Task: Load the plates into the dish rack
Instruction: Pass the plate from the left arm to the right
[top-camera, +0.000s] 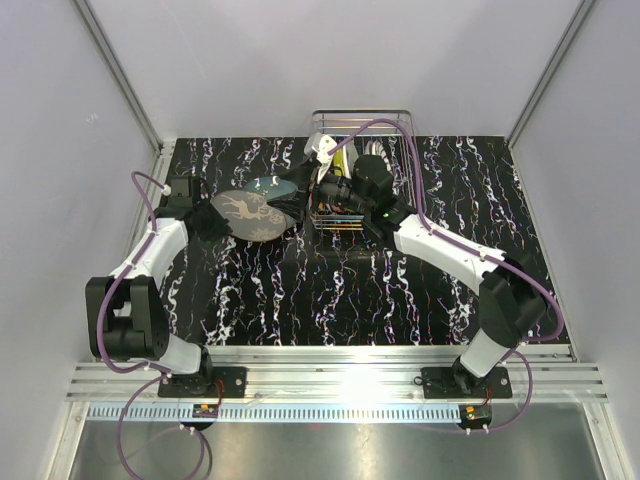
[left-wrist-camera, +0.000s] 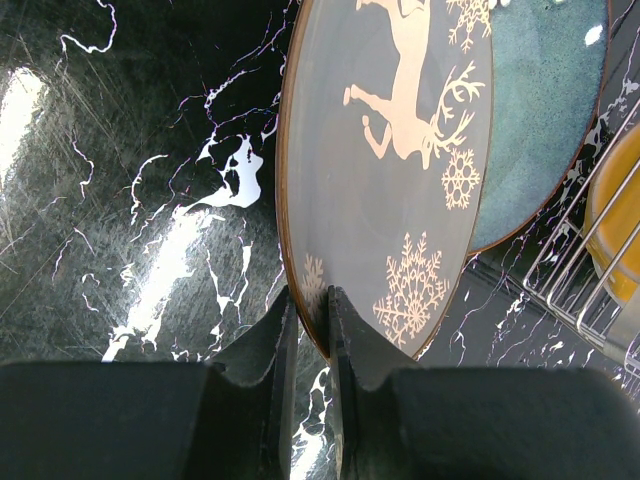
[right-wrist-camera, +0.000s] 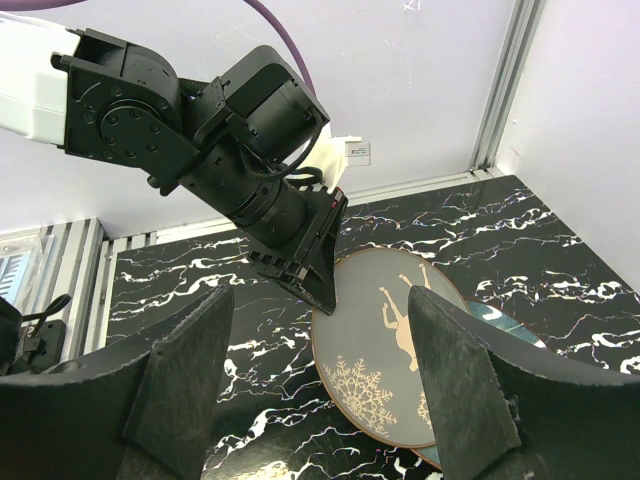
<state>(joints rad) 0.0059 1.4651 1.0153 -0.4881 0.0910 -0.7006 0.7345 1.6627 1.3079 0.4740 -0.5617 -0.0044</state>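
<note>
While the left gripper (left-wrist-camera: 310, 300) pinches its rim, the deer plate (left-wrist-camera: 390, 200) faces upward (overlapping a teal plate (left-wrist-camera: 545, 120)) just left of the dish rack (left-wrist-camera: 590, 255). It is grey-brown with pale snowflakes; the right gripper (right-wrist-camera: 320, 300) gapes.

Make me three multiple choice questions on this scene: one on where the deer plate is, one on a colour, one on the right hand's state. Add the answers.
1. Where is the deer plate relative to the dish rack?
A) standing in it
B) to its left, gripped by the left hand
C) behind it, against the wall

2. What colour is the other plate, partly hidden by the deer plate?
A) pink
B) teal
C) white

3. The right hand is:
A) shut on a plate
B) shut on a rack wire
C) open, holding nothing

Answers:
1 B, the top view shows it left of the rack, its rim pinched.
2 B, teal shows past the deer plate's edge.
3 C, its fingers stand wide apart with nothing between.
</note>
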